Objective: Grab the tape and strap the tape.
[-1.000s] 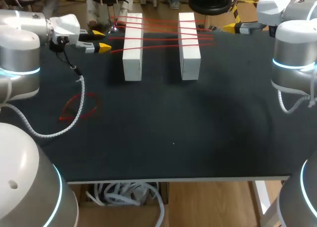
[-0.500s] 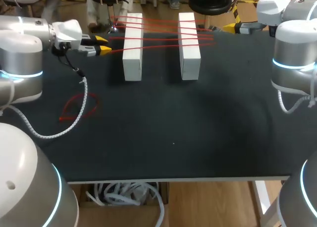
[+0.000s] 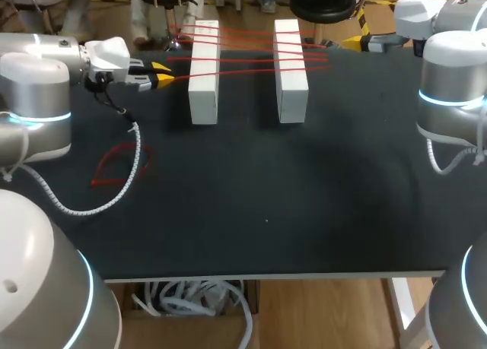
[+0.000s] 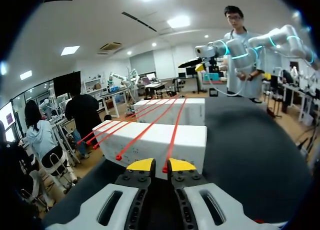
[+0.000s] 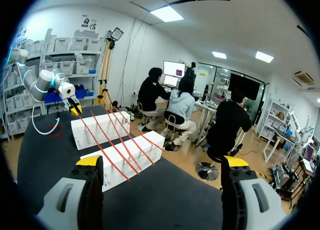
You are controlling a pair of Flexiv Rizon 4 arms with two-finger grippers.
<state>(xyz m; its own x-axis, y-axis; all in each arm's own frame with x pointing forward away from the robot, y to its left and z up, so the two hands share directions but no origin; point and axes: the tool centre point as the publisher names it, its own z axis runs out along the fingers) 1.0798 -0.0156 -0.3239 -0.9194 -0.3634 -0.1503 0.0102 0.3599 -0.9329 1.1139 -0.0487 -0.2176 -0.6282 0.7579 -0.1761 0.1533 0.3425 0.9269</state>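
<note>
Since the red strap [image 3: 243, 73], stretched across two white blocks [image 3: 203, 90] far on the table, looks light and springy, its knobbed left end suits pinching; the left gripper [image 4: 160, 165] brackets it, tips narrowly apart.

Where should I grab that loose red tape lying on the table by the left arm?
Probably come straight down with the left gripper on the loose red tape, on the stretch clear of the cable: it lies flat and thin.
</note>
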